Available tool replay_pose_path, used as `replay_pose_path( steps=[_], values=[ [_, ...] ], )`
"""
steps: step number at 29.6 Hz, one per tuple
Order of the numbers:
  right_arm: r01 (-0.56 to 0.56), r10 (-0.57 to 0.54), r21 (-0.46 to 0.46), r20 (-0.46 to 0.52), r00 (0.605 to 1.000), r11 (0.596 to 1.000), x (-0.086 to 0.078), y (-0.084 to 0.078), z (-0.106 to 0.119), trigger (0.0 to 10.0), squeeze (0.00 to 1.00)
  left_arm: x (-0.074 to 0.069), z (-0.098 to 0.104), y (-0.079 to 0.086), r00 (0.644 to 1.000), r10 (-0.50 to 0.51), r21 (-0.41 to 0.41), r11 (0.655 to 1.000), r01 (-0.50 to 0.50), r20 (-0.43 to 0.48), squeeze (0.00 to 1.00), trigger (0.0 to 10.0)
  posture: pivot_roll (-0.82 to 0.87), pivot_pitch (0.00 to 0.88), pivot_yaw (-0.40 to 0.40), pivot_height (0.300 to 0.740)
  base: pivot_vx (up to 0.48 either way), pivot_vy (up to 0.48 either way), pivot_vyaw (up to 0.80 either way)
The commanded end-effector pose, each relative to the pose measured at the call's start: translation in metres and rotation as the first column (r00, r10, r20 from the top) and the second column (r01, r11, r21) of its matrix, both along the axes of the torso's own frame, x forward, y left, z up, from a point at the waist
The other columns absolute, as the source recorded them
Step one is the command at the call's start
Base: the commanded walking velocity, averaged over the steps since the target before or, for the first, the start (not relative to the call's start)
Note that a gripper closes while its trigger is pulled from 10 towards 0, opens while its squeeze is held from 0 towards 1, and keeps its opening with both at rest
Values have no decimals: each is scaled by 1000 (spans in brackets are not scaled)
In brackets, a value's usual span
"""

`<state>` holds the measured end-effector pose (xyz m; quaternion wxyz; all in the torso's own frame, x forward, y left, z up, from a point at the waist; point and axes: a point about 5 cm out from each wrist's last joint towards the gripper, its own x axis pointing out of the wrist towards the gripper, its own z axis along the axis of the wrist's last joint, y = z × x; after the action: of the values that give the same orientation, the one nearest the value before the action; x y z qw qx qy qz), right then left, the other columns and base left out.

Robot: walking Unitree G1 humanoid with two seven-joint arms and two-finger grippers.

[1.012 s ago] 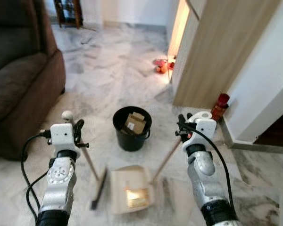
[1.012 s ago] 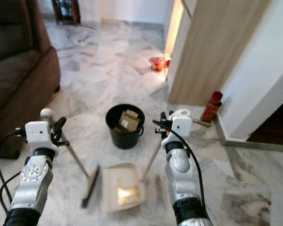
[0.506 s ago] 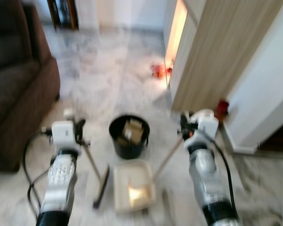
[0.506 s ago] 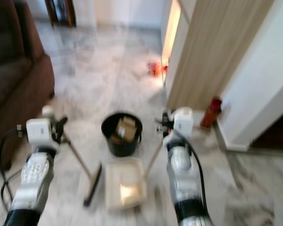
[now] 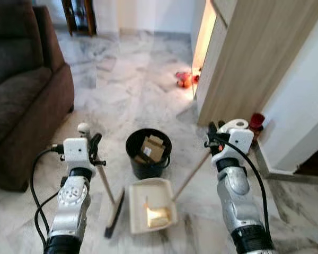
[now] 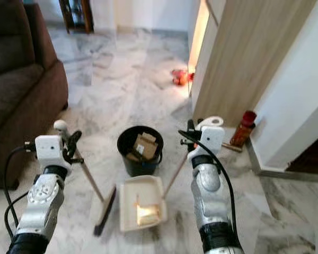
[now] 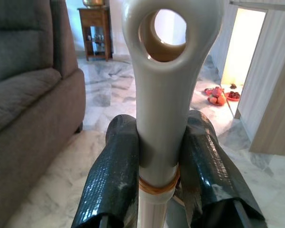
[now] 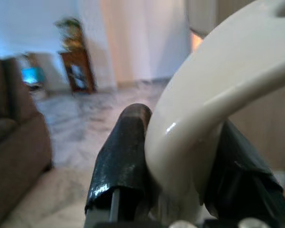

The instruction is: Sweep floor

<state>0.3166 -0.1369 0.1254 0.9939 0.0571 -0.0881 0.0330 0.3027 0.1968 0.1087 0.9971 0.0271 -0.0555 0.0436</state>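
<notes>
Straight ahead of you on the marble floor point(image 5: 127, 79) stood the bucket point(image 5: 148, 153), with cardboard scraps point(image 5: 151, 148) inside it. Just before the bucket lay the dustpan point(image 5: 151, 212), its handle point(image 5: 191, 177) slanting up to your right gripper point(image 5: 214, 138). To the left of the dustpan the broom head point(image 5: 114, 214) rested on the floor, its stick point(image 5: 105, 182) rising to your left gripper point(image 5: 93, 148). The sofa point(image 5: 21, 100) stood at your far left. On the right was a wooden panel point(image 5: 249, 58), with a can point(image 5: 256, 121) at its foot beside the wall. Beyond the bucket, near the panel's far edge, lay some small objects point(image 5: 183, 80); a cabinet point(image 5: 78, 16) stood at the far end.
</notes>
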Motion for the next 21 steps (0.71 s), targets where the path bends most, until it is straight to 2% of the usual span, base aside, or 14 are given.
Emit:
replay_pose_path(
  steps=[1,7,9,14,15,21],
  values=[
    [-4,4,-1,87,996,1000,1,-1,22,10000,0,1,7,-1,999,-6,16,1000,5,42,0,10000,34,0,-27,740,0,0,0],
    [1,-4,20,131,991,1000,-12,-3,39,10000,0,0,7,5,999,15,19,1000,-16,42,0,10000,37,9,-36,740,0,0,0],
    [-5,0,32,143,990,999,-22,-5,47,10000,0,-1,6,6,999,19,17,1000,-20,41,0,10000,37,10,-37,740,0,0,0],
    [-7,1,38,152,988,999,-28,-8,55,10000,0,-1,6,5,999,20,16,1000,-20,41,0,10000,35,12,-37,740,0,0,0],
    [-2,-4,37,168,986,999,-30,-12,65,10000,0,-1,6,5,999,20,18,1000,-21,43,0,10000,31,11,-37,740,0,0,0],
    [25,-36,53,218,975,998,-27,-17,90,10000,0,-1,7,5,998,23,19,1000,-24,56,0,10000,28,11,-37,740,0,0,0]
  ],
)
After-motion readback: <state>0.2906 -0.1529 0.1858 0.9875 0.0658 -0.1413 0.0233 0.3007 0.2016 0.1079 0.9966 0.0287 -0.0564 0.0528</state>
